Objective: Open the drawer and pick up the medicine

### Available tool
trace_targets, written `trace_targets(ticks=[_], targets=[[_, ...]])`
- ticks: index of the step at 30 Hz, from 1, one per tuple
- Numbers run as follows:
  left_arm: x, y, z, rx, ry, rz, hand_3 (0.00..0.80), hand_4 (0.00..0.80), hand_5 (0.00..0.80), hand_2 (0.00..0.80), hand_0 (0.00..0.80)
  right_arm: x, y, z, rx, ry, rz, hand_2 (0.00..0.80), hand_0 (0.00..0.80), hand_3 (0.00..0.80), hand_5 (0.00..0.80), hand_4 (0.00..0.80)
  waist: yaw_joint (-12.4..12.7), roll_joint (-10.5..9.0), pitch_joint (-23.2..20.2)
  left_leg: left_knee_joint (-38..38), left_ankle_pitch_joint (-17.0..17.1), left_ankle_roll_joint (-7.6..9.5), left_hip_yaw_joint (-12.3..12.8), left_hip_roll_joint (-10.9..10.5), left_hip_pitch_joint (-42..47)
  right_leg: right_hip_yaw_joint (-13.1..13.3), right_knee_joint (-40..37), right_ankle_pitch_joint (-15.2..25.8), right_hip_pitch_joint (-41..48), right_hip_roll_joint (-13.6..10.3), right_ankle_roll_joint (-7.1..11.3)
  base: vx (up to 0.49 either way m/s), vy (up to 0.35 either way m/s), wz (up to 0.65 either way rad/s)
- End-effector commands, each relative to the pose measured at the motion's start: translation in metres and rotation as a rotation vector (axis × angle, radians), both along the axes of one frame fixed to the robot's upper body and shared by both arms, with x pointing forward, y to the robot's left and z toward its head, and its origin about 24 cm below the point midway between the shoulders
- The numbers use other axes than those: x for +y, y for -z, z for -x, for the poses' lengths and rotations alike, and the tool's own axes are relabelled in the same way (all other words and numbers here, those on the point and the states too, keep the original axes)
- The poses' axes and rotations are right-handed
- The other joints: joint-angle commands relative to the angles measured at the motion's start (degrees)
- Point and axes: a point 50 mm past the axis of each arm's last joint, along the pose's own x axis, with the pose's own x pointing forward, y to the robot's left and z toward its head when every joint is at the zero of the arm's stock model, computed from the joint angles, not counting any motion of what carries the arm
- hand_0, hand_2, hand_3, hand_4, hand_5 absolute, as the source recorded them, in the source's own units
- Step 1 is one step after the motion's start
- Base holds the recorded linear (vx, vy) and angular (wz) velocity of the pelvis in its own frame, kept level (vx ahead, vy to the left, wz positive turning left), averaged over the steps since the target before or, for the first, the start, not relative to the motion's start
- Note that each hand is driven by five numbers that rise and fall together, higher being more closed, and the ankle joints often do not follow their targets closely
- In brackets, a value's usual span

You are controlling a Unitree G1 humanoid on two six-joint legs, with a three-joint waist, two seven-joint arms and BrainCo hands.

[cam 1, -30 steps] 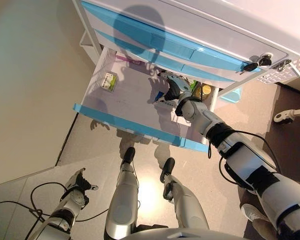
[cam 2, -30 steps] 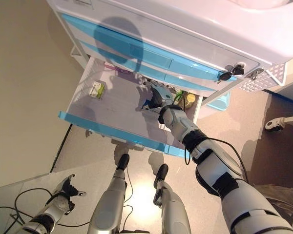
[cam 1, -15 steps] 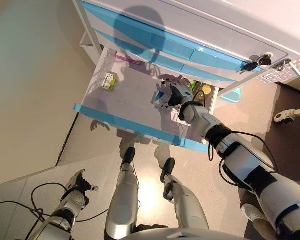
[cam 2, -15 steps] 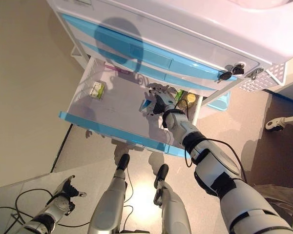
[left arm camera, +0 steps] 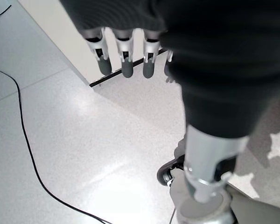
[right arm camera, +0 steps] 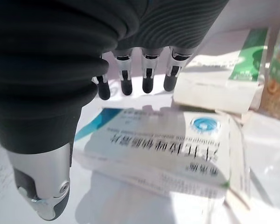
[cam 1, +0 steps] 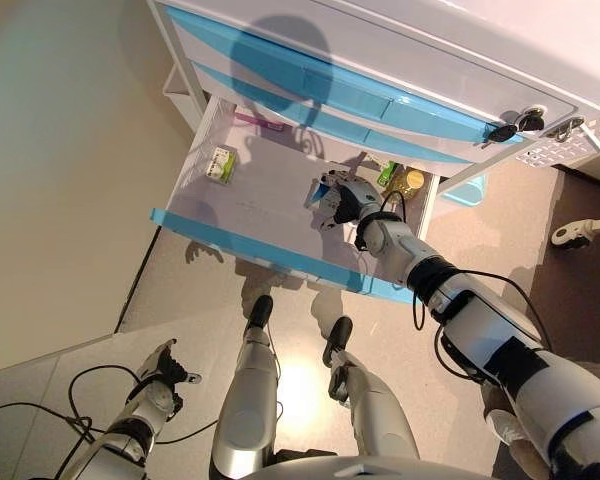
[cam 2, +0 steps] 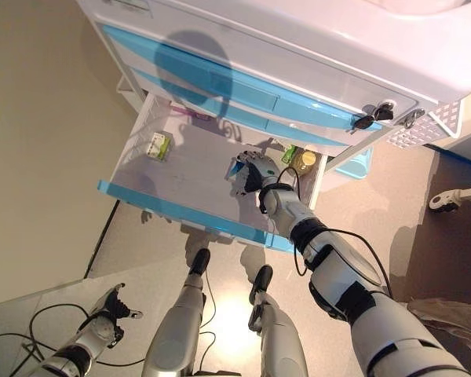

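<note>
Inside open drawer (cam 1: 265, 190): blue-white medicine box (right arm camera: 163, 144) beneath right hand (cam 1: 338, 197), fingers relaxed, holding nothing; green-white box (cam 1: 218, 163) far corner.

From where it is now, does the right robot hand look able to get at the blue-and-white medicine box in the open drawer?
Probably yes. The right robot hand hangs open just over the blue-and-white medicine box in the open drawer, and nothing lies between them. The left robot hand hangs low, away from it.
</note>
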Motion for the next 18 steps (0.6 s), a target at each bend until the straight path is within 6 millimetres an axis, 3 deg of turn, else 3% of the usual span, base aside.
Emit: trace_targets(ticks=[1, 18], targets=[[0.005, 0.003, 0.008, 0.023, -0.031, -0.008, 0.000, 0.000, 0.000, 0.000, 0.000, 0.002, -0.008, -0.003, -0.049, -0.017, 0.068, 0.000, 0.000, 0.000, 0.000, 0.000, -0.4, -0.42, 0.3, 0.1, 0.2, 3.97, -1.0, -4.5, -2.5, 0.9, 2.1, -0.8, -1.0, -0.8, 3.12, 0.000, 0.000, 0.00], [0.001, 0.003, 0.004, 0.015, -0.007, -0.003, 0.000, 0.000, 0.000, 0.000, 0.000, -0.021, 0.010, -0.005, 0.017, 0.112, 0.114, 0.000, 0.000, 0.000, 0.000, 0.000, 0.2, 1.19, 1.0, 0.2, 0.5, 4.16, -1.2, -4.8, -3.4, 1.1, 2.1, -0.2, -2.0, -1.1, 3.27, 0.000, 0.000, 0.00]])
